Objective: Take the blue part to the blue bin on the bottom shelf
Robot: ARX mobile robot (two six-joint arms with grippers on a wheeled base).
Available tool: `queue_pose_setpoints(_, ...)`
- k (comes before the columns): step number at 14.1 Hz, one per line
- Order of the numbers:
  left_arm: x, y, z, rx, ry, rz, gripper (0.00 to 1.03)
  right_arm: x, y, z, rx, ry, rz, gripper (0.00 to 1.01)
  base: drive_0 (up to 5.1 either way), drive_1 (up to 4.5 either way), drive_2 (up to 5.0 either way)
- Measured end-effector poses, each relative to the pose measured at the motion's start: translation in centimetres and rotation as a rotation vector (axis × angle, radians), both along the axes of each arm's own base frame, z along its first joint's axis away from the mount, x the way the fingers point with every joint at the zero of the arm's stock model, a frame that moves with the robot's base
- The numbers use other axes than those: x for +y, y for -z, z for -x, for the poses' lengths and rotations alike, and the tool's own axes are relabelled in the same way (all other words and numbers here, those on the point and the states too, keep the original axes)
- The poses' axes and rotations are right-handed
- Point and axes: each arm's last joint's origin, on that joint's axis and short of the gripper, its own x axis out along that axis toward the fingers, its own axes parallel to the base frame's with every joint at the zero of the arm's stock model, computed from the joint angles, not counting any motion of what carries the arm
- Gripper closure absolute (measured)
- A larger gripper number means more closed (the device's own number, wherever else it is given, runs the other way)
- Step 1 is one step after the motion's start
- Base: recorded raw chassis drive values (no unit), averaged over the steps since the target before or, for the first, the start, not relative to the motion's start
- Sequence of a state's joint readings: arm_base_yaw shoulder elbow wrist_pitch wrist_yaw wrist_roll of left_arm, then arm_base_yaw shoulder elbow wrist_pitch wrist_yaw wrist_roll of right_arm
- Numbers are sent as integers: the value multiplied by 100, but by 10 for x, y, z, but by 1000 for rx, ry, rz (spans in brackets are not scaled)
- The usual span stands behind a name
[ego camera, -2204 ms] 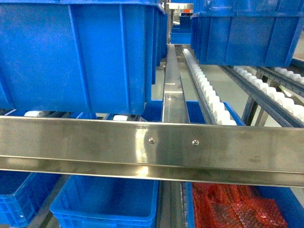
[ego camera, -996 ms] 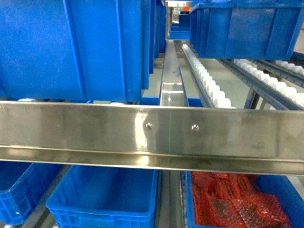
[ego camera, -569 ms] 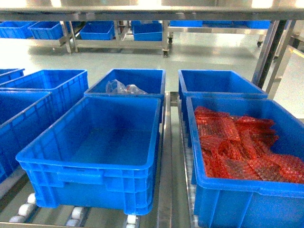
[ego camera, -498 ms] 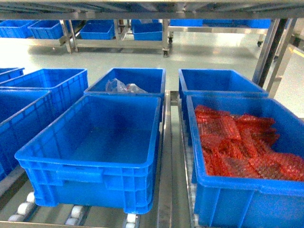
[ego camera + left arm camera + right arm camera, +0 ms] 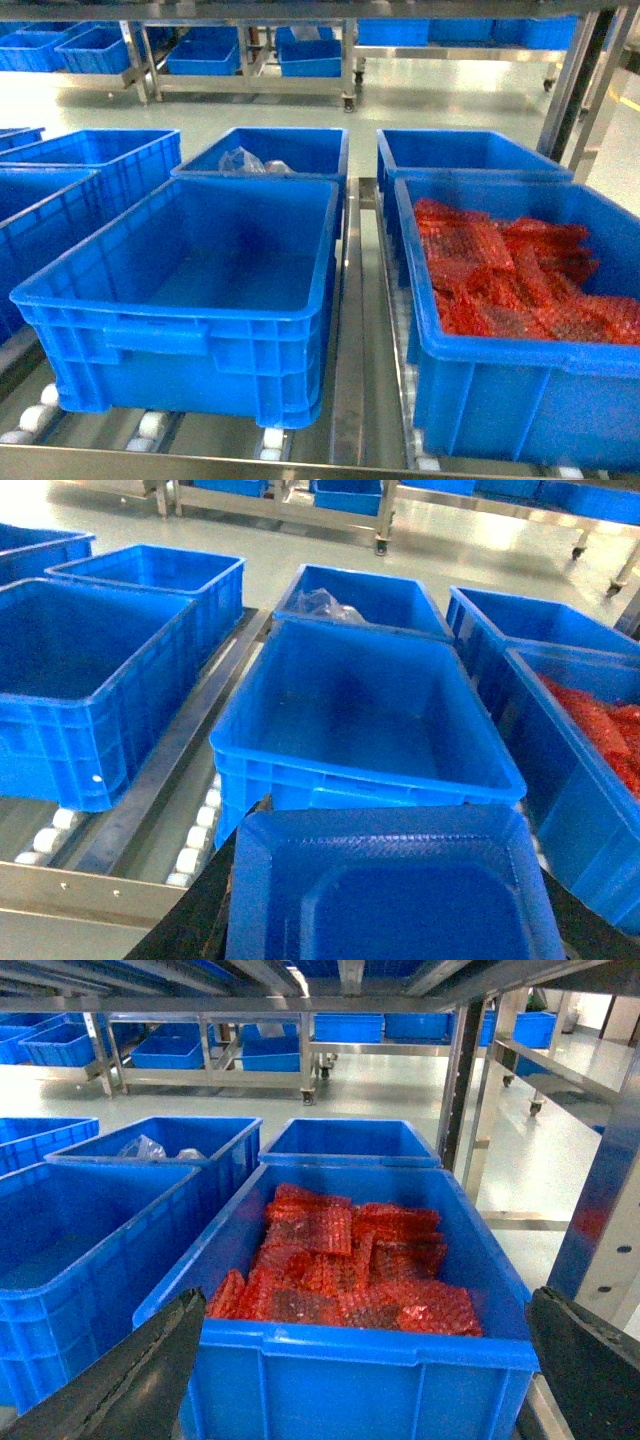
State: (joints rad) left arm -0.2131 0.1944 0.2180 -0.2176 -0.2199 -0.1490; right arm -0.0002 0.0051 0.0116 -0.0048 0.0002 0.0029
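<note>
Now that the head camera has dropped below the steel rail that filled its view a second ago, the bottom shelf (image 5: 352,420) lies open in front, its white rollers showing along the near edge. That puts the drop spot in reach: the blue bin (image 5: 190,300) sits front and centre, and nothing shows inside it.

Just beside it on the right stands a like tub (image 5: 520,310) full of red bubble-wrap packets (image 5: 510,270); a steel strip runs between the two. Behind the blue bin is another tub holding clear plastic (image 5: 245,160).

Open room is mainly above the bin's mouth. Its rolled rim and the neighbours' walls are the edges to clear, and an upper shelf rail hangs overhead.

The blue part is in the left claw — it fills the bottom of the left wrist picture. The left claw is pinching it, and the right one is spread.
</note>
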Motion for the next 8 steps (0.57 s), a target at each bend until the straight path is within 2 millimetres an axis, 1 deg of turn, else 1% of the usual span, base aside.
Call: queue_pose_setpoints(8,0,1,0,5,0,-1,60,0,0,0,1,-1,0,3,0,0,0)
